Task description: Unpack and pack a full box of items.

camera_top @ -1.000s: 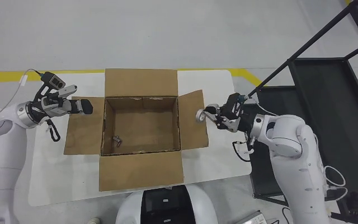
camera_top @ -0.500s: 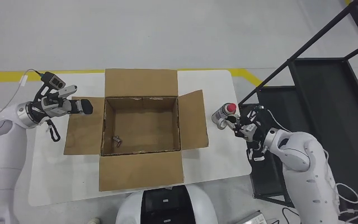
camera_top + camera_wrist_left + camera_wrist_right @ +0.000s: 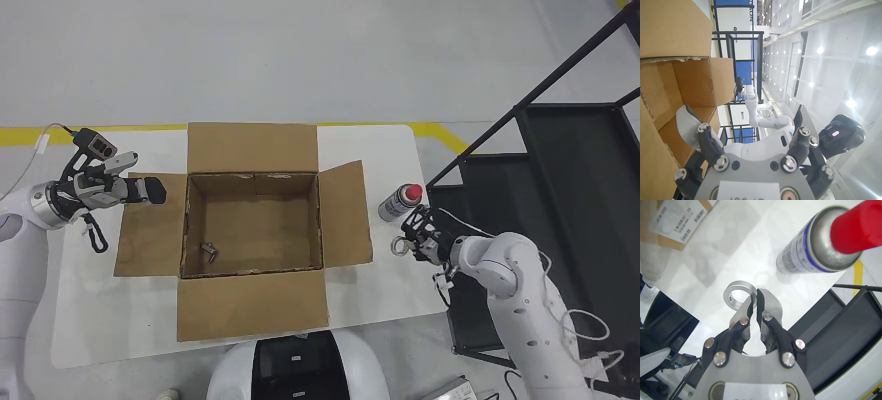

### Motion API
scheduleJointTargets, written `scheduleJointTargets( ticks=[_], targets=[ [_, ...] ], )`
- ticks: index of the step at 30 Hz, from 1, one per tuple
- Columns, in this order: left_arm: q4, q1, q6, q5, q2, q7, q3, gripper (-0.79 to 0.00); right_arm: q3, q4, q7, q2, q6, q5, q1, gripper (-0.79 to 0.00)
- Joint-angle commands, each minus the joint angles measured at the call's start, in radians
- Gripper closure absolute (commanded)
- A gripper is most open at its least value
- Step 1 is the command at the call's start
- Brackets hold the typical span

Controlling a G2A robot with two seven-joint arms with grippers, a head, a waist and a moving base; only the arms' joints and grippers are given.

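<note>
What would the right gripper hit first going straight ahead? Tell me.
Probably the table: the right gripper, shut on the metal ring, points at bare tabletop beside the spray can. The ring would touch first.

- Box [image 3: 252, 222]: plain brown cardboard was recorded on walls and flaps; a white label with black print [image 3: 677, 224] was noted on the flap far beyond the right pincer [image 3: 755, 302].
- Ring [image 3: 739, 296]: bare silver metal, set between that pincer's black ribbed pads [image 3: 760, 302].
- Spray can [image 3: 815, 247]: beyond the pincer tips; silver shoulder, blue band, pale printed label and red cap were logged.
- Table [image 3: 400, 285]: white, unpatterned.
- Right pincer: grey plates, black links and silver bolts were listed.
- Left pincer [image 3: 742, 113]: pale grey finger shells, black links and silver bolts were listed.
- Rack [image 3: 560, 190]: black, beside the right pincer.
- Floor stripe [image 3: 440, 130]: yellow.
</note>
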Motion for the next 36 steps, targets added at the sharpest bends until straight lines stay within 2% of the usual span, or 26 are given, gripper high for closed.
scheduleJointTargets(
  ticks=[1, 9, 19, 20, 21, 22, 24, 26, 27, 36],
  targets=[
    [0.0, 0.0, 0.0, 0.0, 0.0, 0.0, 0.0, -0.785, -0.019, 0.034, 0.005, 0.002, -0.003, -0.029, 0.012, 0.0],
    [0.0, 0.0, 0.0, 0.0, 0.0, 0.0, 0.0, -0.785, -0.124, 0.151, -0.001, 0.001, 0.045, -0.133, 0.085, 0.0],
    [0.0, 0.0, 0.0, 0.0, 0.0, 0.0, 0.0, -0.785, -0.213, 0.248, 0.008, -0.005, 0.117, -0.162, 0.164, 0.0],
    [0.0, 0.0, 0.0, 0.0, 0.0, 0.0, 0.0, -0.785, -0.218, 0.254, 0.004, -0.005, 0.122, -0.168, 0.166, -0.111],
    [0.0, 0.0, 0.0, 0.0, 0.0, 0.0, 0.0, -0.785, -0.226, 0.26, 0.008, -0.005, 0.125, -0.181, 0.169, -0.166],
    [0.0, 0.0, 0.0, 0.0, 0.0, 0.0, 0.0, -0.785, -0.236, 0.266, 0.009, -0.005, 0.123, -0.194, 0.173, -0.296],
    [0.0, 0.0, 0.0, 0.0, 0.0, 0.0, 0.0, -0.785, -0.247, 0.274, -0.006, -0.007, 0.133, -0.187, 0.18, -0.342],
    [0.0, 0.0, 0.0, 0.0, 0.0, 0.0, 0.0, -0.785, -0.254, 0.28, -0.011, -0.007, 0.141, -0.188, 0.184, -0.702],
    [0.0, 0.0, 0.0, 0.0, 0.0, 0.0, 0.0, -0.785, -0.257, 0.282, -0.016, -0.007, 0.144, -0.188, 0.185, -0.785],
    [0.0, 0.0, 0.0, 0.0, 0.0, 0.0, 0.0, -0.785, -0.221, 0.209, -0.032, 0.006, 0.151, -0.178, 0.131, -0.785]
  ],
)
